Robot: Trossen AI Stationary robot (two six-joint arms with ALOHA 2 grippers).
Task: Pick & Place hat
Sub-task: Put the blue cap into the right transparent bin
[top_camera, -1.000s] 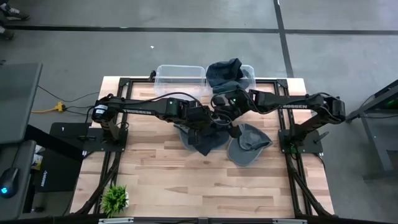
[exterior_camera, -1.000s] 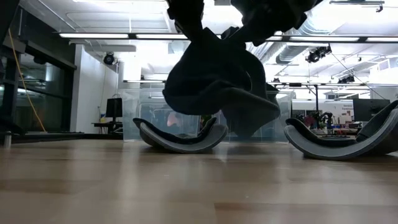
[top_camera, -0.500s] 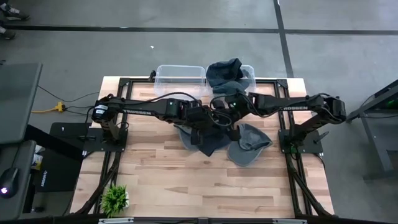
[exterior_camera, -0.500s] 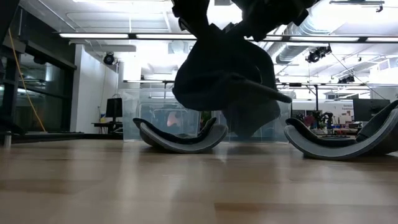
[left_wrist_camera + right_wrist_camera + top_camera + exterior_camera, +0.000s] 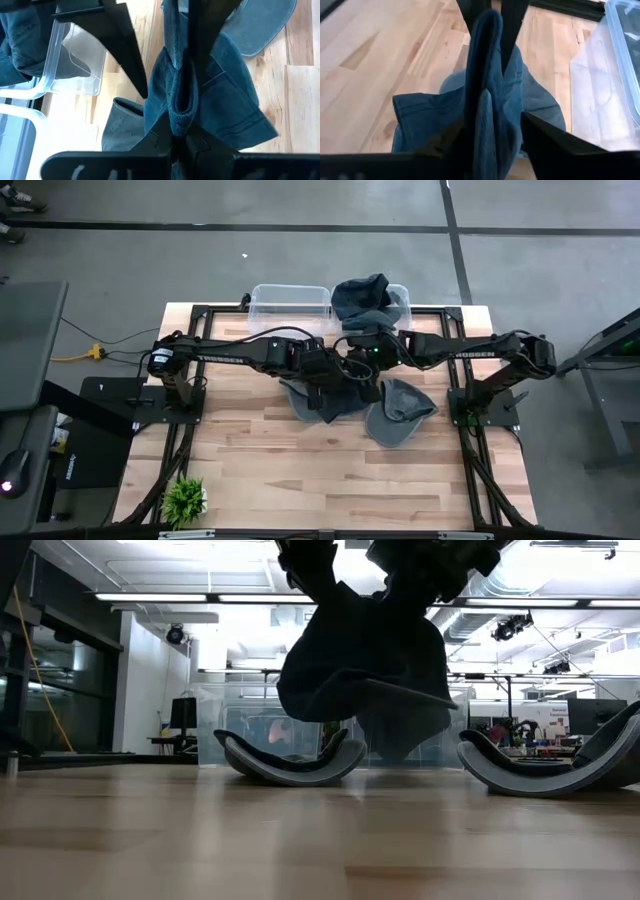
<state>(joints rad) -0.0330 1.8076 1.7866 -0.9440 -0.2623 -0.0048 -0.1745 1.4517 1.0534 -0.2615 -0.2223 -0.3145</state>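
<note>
A dark blue hat [image 5: 330, 395] is held aloft above the middle of the wooden surface [image 5: 250, 460], clear of the boards, as is shown in the low view [image 5: 360, 670]. The left claw [image 5: 181, 117] is clenched on a fold of the hat's fabric, its fingers pinched tight around the cloth. The right claw [image 5: 492, 117] is met with it from the opposite side, its fingers set on either side of the same hat; whether they are fully pressed onto the cloth cannot be told. In the high view both arms are seen meeting over the middle of the surface, the left claw [image 5: 325, 370] just beside the right claw [image 5: 362, 370].

A second grey-blue hat [image 5: 400, 412] is seen lying flat on the surface, just to the right of the held one. Another hat [image 5: 290, 755] is seen resting on the boards directly beneath the raised one. Two clear plastic bins [image 5: 290, 305] are placed at the far edge, and a dark blue garment [image 5: 362, 295] is draped over the right-hand one. A small green plant [image 5: 185, 500] is set at the near left corner.
</note>
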